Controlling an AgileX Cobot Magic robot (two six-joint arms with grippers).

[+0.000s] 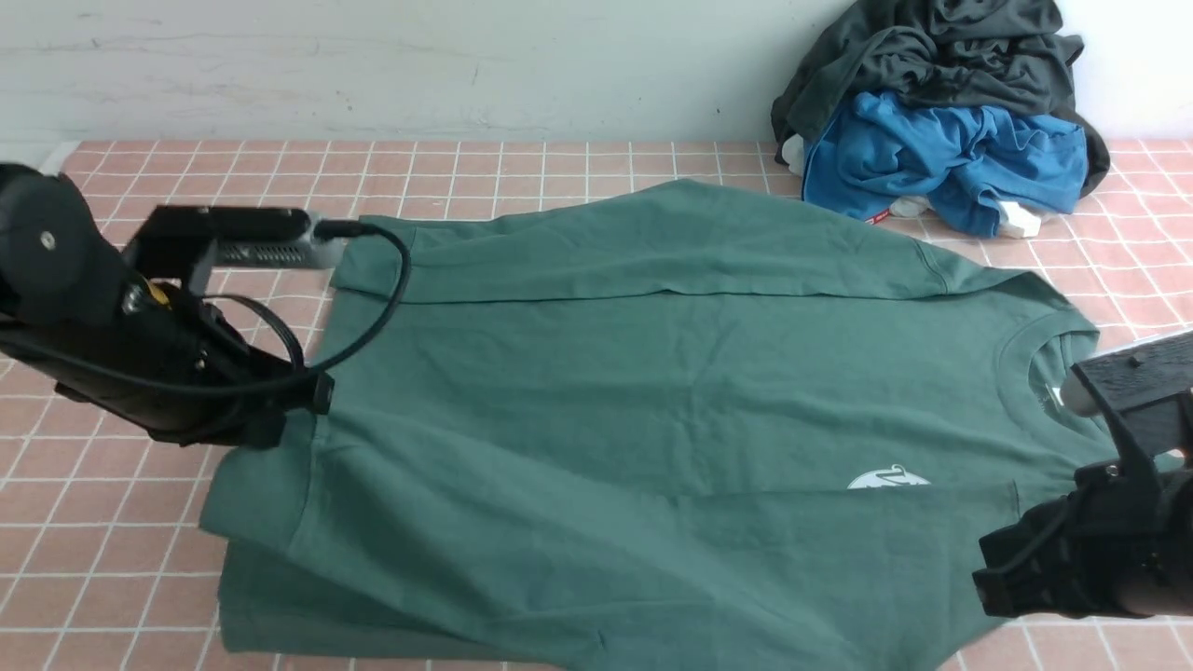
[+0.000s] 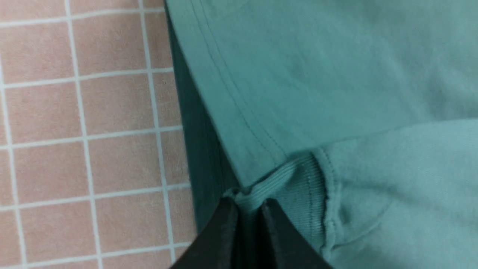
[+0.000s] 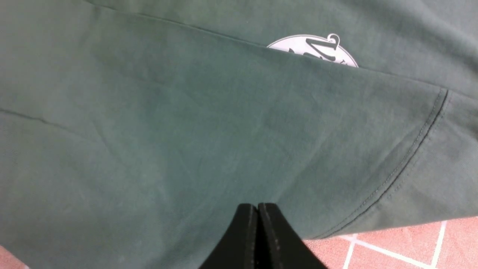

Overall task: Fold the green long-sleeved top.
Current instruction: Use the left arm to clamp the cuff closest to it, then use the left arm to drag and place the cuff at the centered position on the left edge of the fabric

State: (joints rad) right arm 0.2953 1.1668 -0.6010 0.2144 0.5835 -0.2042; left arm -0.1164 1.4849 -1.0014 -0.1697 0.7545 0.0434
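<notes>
The green long-sleeved top (image 1: 634, 391) lies spread across the pink tiled table, neck (image 1: 1025, 363) to the right, both sleeves folded over the body. Its white logo (image 1: 887, 480) peeks out from under the near sleeve. My left gripper (image 1: 303, 410) is at the top's left edge. In the left wrist view this gripper (image 2: 248, 203) is shut on the ribbed cuff (image 2: 295, 183), with fabric pinched between its jaws. My right gripper (image 1: 1002, 578) hovers at the near right; in its wrist view it (image 3: 257, 205) is shut, nothing between the jaws, over the folded sleeve (image 3: 186, 130).
A bright blue garment (image 1: 941, 158) and a dark grey-black garment (image 1: 932, 47) are piled at the back right against the white wall. Bare pink tiles (image 1: 559, 168) show behind the top and to its left (image 2: 112, 112).
</notes>
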